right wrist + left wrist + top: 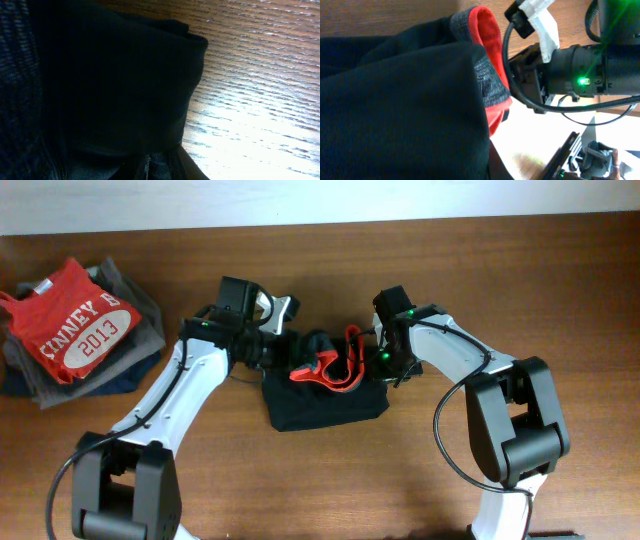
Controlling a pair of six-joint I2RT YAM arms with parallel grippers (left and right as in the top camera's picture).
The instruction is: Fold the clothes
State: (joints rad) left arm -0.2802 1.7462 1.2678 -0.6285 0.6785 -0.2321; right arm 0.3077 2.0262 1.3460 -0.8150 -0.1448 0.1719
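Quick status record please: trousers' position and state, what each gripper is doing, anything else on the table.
trousers: black, bunched in a heap at the centre of the table
waistband: grey, red-orange edge, on top at the far side
left gripper: at the waistband's left end, hidden in fabric; open or shut unclear
right gripper: at the waistband's right end; slightly open
other: red T-shirt on folded pile, far left

The trousers (325, 405) are recorded as plain black, with a flecked grey waistband (490, 85) edged in red-orange. The counter (330, 490) is noted as brown with a wood grain. A red T-shirt (70, 325), lettered in white and marked "2013" on a white oval, is seen on grey and navy folded garments (112, 383).
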